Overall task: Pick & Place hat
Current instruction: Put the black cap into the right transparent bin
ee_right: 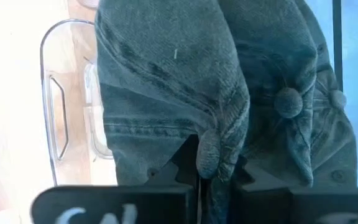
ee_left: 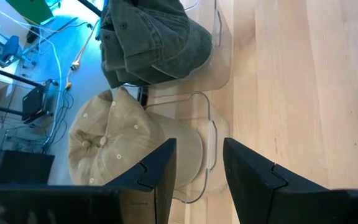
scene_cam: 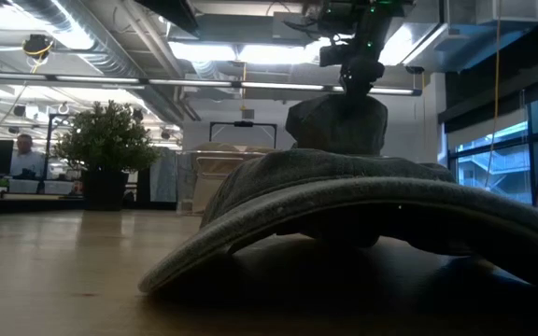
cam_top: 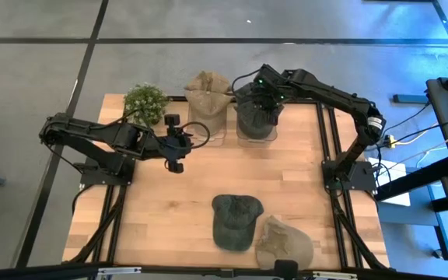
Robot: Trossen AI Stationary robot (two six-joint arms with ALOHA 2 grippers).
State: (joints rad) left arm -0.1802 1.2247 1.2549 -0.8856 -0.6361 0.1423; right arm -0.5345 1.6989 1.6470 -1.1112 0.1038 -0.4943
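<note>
The right gripper [cam_top: 259, 107] hangs over the far side of the wooden table [cam_top: 169, 202], directly above a clear plastic bin [ee_right: 55, 112]; its fingers are nearly closed, pinching a fold of the dark green cap [cam_top: 255, 117], whose crown sits over that bin; in the right wrist view the fingertips are mostly buried in the fabric, so only the pinched ridge and the cap's top button show; whether the cap's underside rests in the bin or hangs clear cannot be told.

The left gripper [cam_top: 179, 142] waits above the table's left middle, jaws parted with nothing between them; its wrist view looks past the fingers [ee_left: 160, 174] at a tan cap [cam_top: 207, 97] sitting in a second clear bin [ee_left: 207, 143] just beside the first.

On the near edge lie another dark green cap [cam_top: 236, 220] and a second tan cap [cam_top: 282, 243] touching it, the latter's near edge slightly covered by a black object; in the low view the near green cap's brim [scene_cam: 344, 210] fills the foreground and hides most of the table behind; a potted plant [cam_top: 145, 101] stands at the far left corner; a person [scene_cam: 24, 154] is dimly visible in the room beyond.
</note>
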